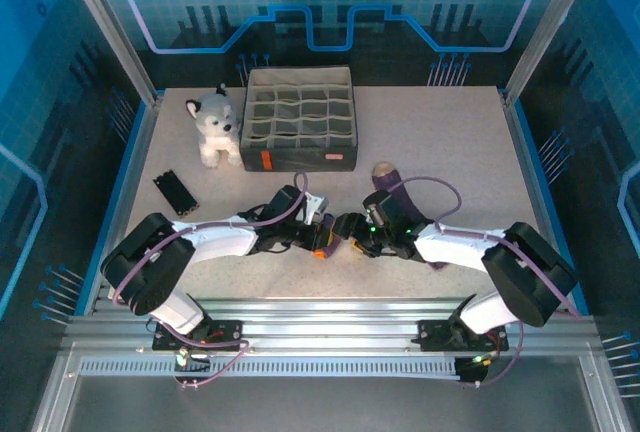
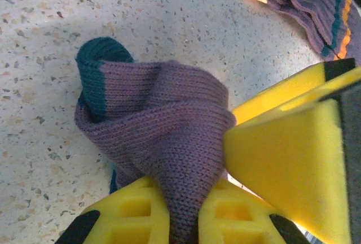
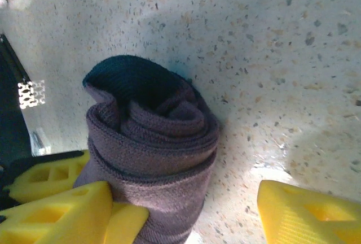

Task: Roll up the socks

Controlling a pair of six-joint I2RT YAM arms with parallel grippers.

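Plush husky point(image 1: 213, 124) beside grey divided organizer point(image 1: 300, 117).

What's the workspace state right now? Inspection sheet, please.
Surface: speckled table, no spills seen.
Job's things: rolled sock, navy toe showing; second sock lying flat farther back.
Clutter: plush husky, compartment organiser, small black object.
Grippers: left gripper shut on rolled sock; right gripper open, roll between its fingers.
Cables: purple cables along both arms, no snag seen.
Surroundings: blue panel walls, metal frame.
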